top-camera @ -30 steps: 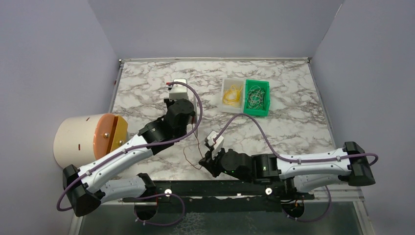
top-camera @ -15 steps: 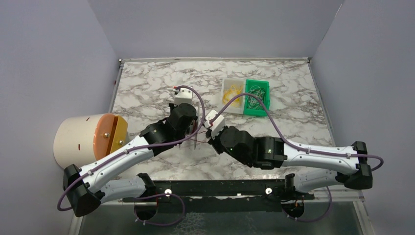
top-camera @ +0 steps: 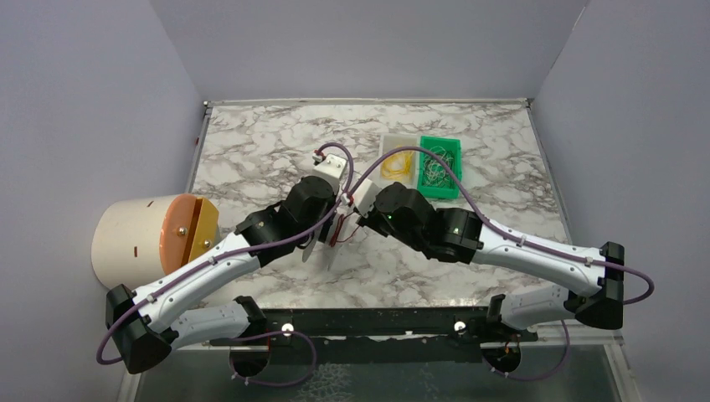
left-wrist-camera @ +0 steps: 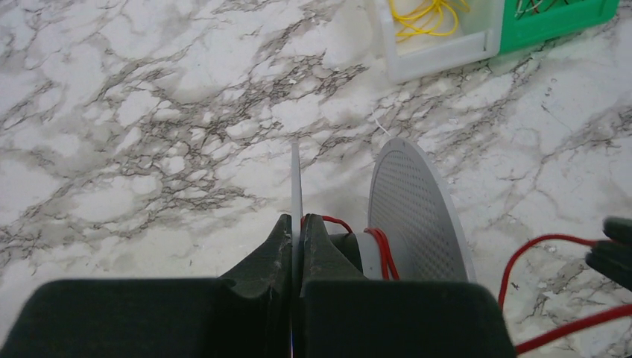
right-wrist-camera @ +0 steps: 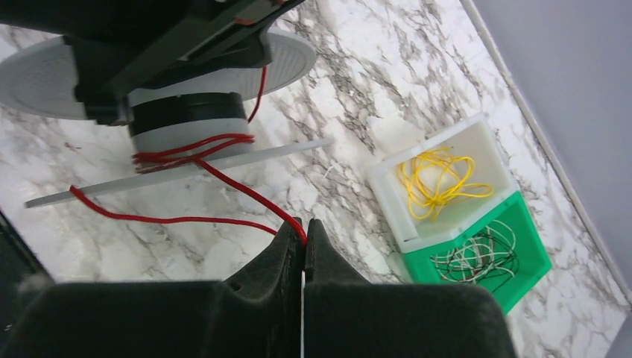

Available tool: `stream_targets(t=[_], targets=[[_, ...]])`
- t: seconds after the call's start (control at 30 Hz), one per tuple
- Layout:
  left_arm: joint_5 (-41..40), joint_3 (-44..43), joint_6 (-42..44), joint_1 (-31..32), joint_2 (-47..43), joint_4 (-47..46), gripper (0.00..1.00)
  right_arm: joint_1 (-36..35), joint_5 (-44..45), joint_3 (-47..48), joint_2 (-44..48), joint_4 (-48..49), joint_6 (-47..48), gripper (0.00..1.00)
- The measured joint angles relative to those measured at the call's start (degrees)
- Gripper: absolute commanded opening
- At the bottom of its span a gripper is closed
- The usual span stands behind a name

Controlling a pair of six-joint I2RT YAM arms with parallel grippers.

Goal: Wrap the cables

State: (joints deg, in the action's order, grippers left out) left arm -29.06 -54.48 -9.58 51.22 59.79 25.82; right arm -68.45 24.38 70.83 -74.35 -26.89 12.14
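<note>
Both arms reached inward and met above the middle of the table point(top-camera: 251, 142). The left gripper point(left-wrist-camera: 296, 224) clamped one flange of a grey spool point(left-wrist-camera: 417, 212). The right gripper point(right-wrist-camera: 304, 227) pinched the thin red wire point(right-wrist-camera: 179, 219), which was partly wound round the hub.

The left hand point(left-wrist-camera: 296, 227) and right hand point(right-wrist-camera: 304, 231), both pinched closed, angle inward, nearly meeting.

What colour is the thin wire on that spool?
The wire is red, clearest in the right wrist view, coiled around the spool hub.
</note>
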Motion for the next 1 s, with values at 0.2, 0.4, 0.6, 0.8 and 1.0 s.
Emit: stream_targets(t=[0.2,0.4,0.6,0.8,1.0], targets=[[5.2,0.0,2.5,-0.2,0.0,0.0,0.00,2.9,0.4,-4.9,-0.1,6.7,6.2,0.02],[10.5,-0.1,3.8,-0.3,-0.3,0.9,0.00,6.3,0.0,-12.0,0.2,16.0,8.3,0.08],[14.7,-1.7,5.0,0.2,-3.2,1.3,0.00,10.3,-0.7,-16.9,0.8,22.7,4.7,0.22],[17.1,-2.8,7.0,0.2,-6.2,7.2,0.00,13.4,0.0,-21.6,3.6,27.4,-0.3,0.32],[20.7,-3.5,7.8,0.3,-6.7,12.0,0.00,14.2,-0.4,-25.6,6.3,31.0,-5.5,0.28]])
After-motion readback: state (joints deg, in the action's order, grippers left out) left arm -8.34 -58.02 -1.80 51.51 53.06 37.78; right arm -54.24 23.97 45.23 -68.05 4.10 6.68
